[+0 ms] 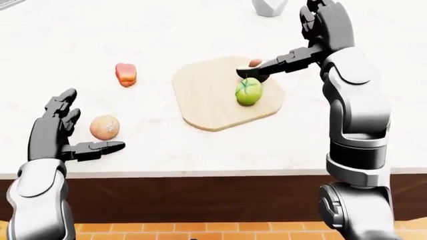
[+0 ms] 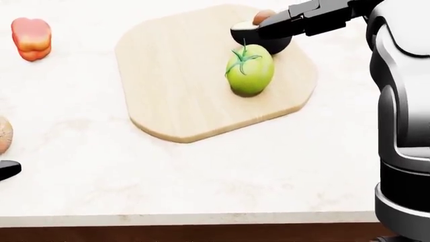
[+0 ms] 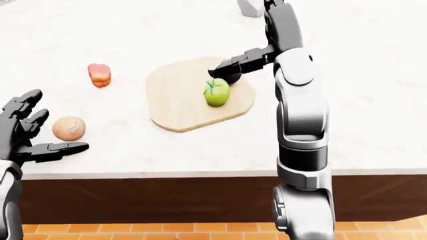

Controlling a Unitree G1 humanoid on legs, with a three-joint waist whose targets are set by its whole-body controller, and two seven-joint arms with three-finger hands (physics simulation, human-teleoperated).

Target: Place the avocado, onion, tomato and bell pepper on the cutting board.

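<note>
The wooden cutting board (image 2: 181,85) carries a green tomato (image 2: 250,70) and, just above it, a dark avocado half (image 2: 268,41). My right hand (image 1: 288,46) hangs open over the board's top right. One dark finger (image 2: 296,21) lies across the avocado's top, and the other fingers point upward. A red-orange bell pepper (image 1: 125,74) rests on the counter left of the board. The tan onion (image 1: 104,127) sits lower left. My left hand (image 1: 81,126) is open beside it, thumb under it, without touching it.
A white object (image 1: 269,7) stands at the top of the left-eye view beyond the board. The pale marble counter's near edge (image 1: 200,172) runs across the lower part, with a brown cabinet face and orange tiled floor below.
</note>
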